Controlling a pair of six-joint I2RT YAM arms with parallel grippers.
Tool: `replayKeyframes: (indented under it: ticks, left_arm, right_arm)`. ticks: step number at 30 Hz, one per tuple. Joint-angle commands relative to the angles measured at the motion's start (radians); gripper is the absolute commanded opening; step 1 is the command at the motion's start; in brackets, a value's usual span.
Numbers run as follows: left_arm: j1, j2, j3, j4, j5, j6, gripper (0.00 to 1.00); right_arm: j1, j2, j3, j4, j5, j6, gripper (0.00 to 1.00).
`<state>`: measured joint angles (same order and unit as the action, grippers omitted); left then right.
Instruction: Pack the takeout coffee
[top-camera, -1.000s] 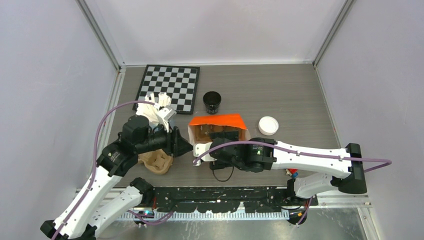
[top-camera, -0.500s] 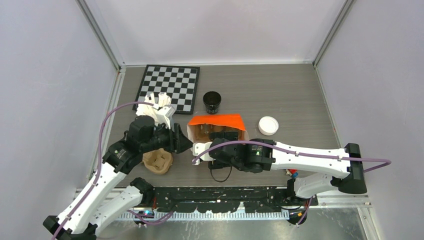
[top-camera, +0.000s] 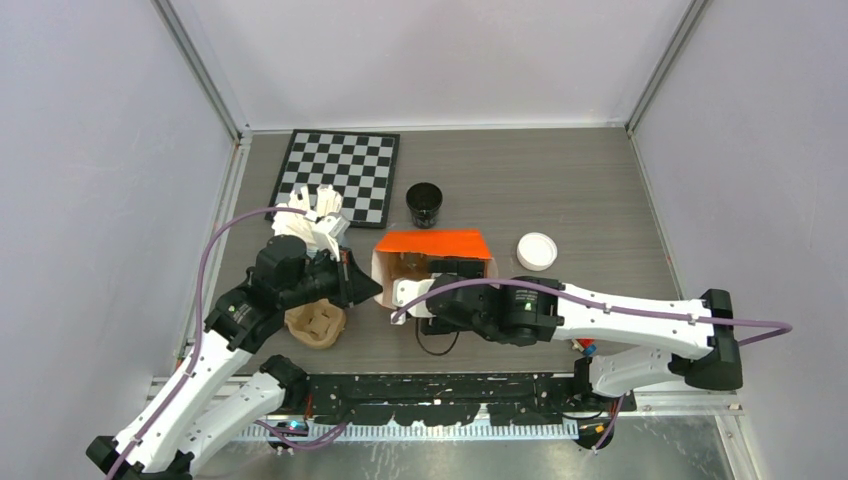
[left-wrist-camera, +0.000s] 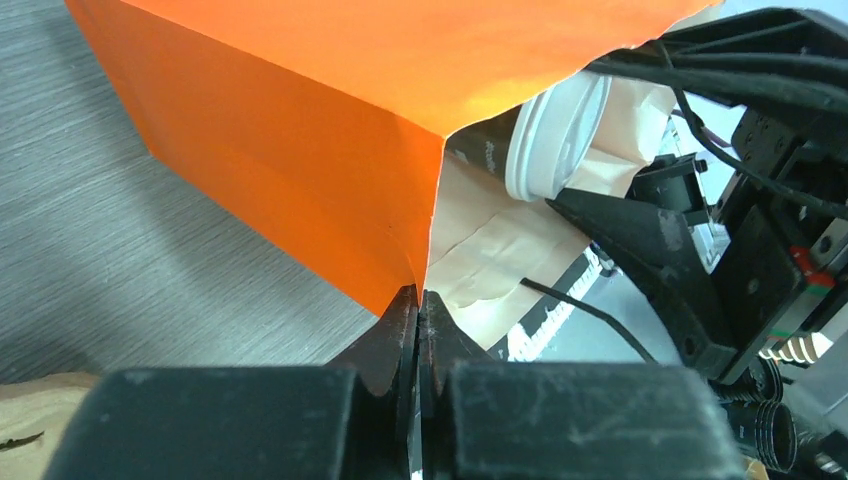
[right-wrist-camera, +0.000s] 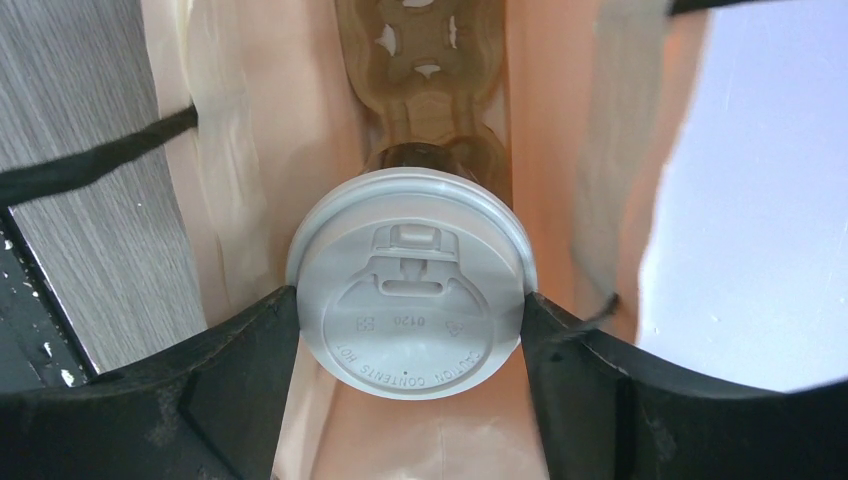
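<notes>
The left hand (left-wrist-camera: 418, 300) is pinched shut on the open edge of the orange bag (left-wrist-camera: 280, 130), propping its mouth; the right hand (right-wrist-camera: 410, 335) clasps a lidded coffee cup (right-wrist-camera: 405, 290) by its sides, just inside the bag. I'd lower it down toward the cardboard tray (right-wrist-camera: 420, 60) deeper in the bag, and only then let go

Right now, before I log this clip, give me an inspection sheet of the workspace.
Surface: grey wood-grain table.
Job's things: white-lidded black paper cup inside the orange paper bag standing upright; open black paper cup and loose round white lid beyond.
Clutter: black-and-white chessboard, brown pulp cup carrier.
Hands: left hand shut on the bag's edge; right hand grips the lidded cup.
Cables: purple cable along each arm.
Surroundings: pale enclosure walls.
</notes>
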<state>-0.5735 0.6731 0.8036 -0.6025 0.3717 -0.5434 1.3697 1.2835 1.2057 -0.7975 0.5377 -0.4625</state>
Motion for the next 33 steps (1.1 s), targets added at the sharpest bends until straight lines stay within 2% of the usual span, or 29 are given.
replayKeyframes:
  ticks: [1,13,21,33]
  left_arm:
    - [0.005,-0.014,-0.001,0.063,0.044,0.007,0.00]
    - [0.005,-0.016,0.011,0.058,0.066,0.013,0.00]
    - [0.005,-0.007,0.003,0.099,0.104,-0.015,0.00]
    - [0.005,-0.007,-0.007,0.141,0.131,-0.026,0.00]
  right_arm:
    - [0.001,-0.071,0.031,-0.016,0.038,0.041,0.74]
    - [0.002,-0.107,0.002,-0.015,0.066,0.099,0.74]
    - [0.001,-0.113,-0.047,-0.005,0.027,-0.026,0.73]
    - [0.000,-0.086,-0.108,0.052,0.017,-0.032,0.74]
